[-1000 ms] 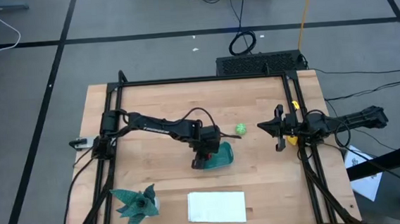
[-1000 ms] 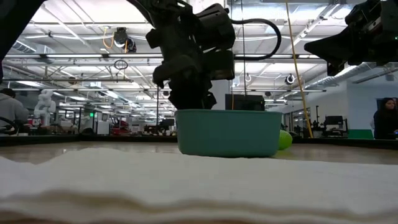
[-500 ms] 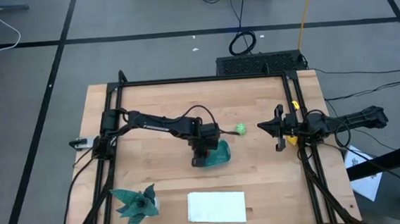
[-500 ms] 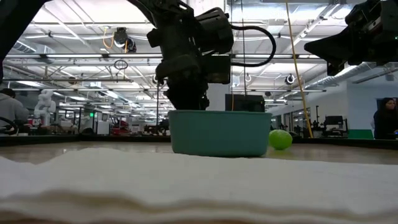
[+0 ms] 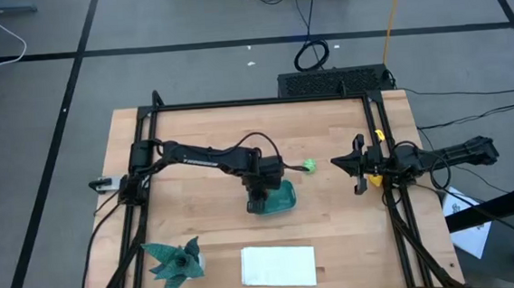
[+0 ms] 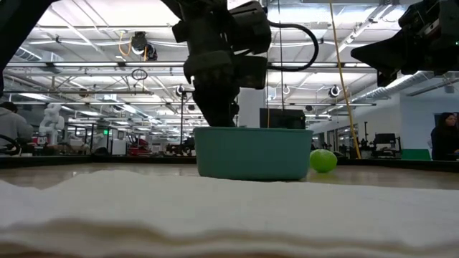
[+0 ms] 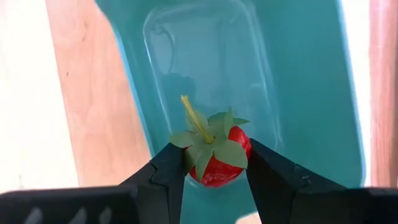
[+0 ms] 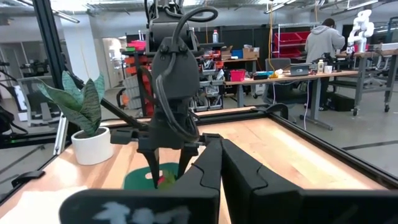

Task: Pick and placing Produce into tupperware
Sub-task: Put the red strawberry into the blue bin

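Strawberry (image 7: 219, 163) in left gripper (image 7: 214, 171) above tub (image 7: 305, 93)

Apart from the brand name Trossen on my left arm, no text, label, brand, number or sign can be read in any of the views. The things on the wooden table carry no writing that shows, and the boxes, bins and screens in the room behind the table are too small and unclear for any letters to be made out.
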Tool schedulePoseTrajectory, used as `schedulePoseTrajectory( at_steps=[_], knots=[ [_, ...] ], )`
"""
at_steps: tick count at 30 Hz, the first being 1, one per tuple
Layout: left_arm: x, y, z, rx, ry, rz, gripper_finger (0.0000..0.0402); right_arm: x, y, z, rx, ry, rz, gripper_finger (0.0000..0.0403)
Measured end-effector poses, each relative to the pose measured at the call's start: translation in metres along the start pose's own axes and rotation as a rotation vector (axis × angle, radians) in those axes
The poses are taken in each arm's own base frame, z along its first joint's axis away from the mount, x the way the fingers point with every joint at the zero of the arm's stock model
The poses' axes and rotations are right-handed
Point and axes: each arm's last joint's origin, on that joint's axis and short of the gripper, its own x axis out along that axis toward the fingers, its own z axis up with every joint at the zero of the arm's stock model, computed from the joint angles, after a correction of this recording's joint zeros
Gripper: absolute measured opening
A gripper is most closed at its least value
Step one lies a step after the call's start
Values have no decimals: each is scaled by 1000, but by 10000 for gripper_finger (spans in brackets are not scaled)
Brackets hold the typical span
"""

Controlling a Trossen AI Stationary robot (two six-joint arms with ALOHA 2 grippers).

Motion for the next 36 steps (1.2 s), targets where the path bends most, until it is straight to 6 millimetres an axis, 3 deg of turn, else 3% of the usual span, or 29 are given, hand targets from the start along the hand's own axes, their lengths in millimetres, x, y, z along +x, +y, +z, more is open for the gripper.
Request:
schedulePoseTrajectory(
  at_steps=[8, 19, 36],
  knots=[
    [-5, -3, 5, 6, -10, 17, 141, 0, 0, 1, 2, -6, 1, 0],
    [31, -3, -1, 51, 94, 24, 141, 0, 0, 0, 1, -3, 1, 0],
    [33, -2, 0, 96, 89, 65, 154, 0, 0, 0, -6, -3, 1, 0]
  ],
)
